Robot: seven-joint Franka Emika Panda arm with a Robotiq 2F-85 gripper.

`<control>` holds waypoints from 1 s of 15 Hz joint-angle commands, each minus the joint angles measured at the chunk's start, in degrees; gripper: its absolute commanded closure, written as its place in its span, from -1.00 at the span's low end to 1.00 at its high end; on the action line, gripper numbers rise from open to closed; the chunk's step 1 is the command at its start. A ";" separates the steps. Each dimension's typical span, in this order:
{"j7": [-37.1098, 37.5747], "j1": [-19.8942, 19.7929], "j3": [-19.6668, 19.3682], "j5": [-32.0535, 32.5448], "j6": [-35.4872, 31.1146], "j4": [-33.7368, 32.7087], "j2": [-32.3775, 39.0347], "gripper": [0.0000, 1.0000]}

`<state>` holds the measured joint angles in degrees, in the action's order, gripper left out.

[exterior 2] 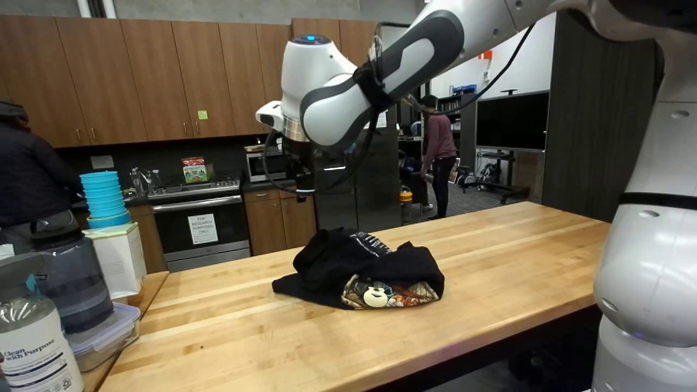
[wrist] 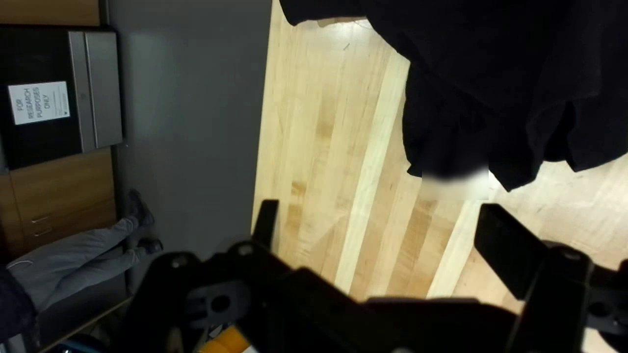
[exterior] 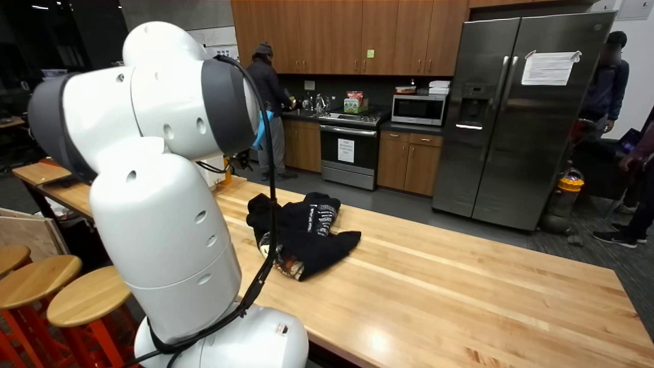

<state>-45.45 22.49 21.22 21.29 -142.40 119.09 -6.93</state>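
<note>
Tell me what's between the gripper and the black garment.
In an exterior view, the gripper hangs higher than the black garment with only air between; the wrist view shows bare tabletop there, one patch blurred.

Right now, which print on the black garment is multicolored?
The picture print low on the black garment, showing cream and orange; the other, the lettering higher up, is plain white.

Matt black cloth garment point(exterior 2: 364, 269), glossy wood tabletop point(exterior: 460, 291)
</note>
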 commanded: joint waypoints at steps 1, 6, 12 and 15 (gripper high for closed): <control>-1.11 -0.95 -2.07 -2.61 -4.36 4.30 -2.68 -1.00; -2.61 -1.47 -4.53 -7.59 -10.27 9.81 -2.88 -1.00; -4.89 -1.29 -6.37 -13.34 -14.57 17.91 -3.91 -1.00; -3.61 -1.55 -6.80 -13.69 -15.93 21.00 -4.37 -1.00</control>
<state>-48.94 21.10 15.14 8.77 -156.55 135.81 -8.38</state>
